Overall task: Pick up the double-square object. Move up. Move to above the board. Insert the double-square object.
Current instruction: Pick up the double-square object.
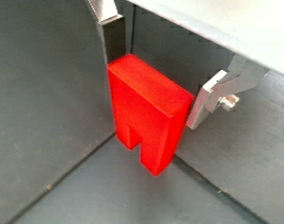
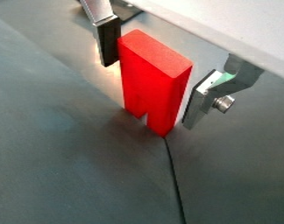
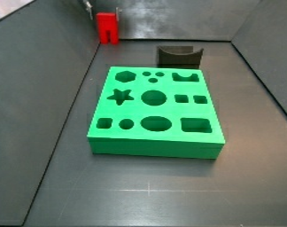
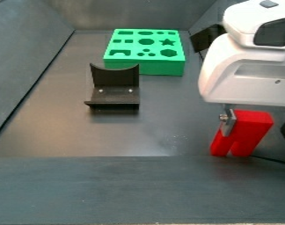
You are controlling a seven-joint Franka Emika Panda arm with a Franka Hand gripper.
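The open gripper [image 1: 156, 94] has the double-square object [image 1: 147, 112] between its 2 silver fingers [image 2: 104, 35], legs down, in a far corner of the desk floor in a side view [image 3: 105, 27]. The board [image 3: 157, 111] lies mid-desk, well apart, beside the fixture [image 4: 113, 86].

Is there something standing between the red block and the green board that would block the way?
The red block sits between the gripper fingers in a far corner of the floor. The dark holder stands beside the board, off the direct line. Nothing visible lies on the floor between block and board.
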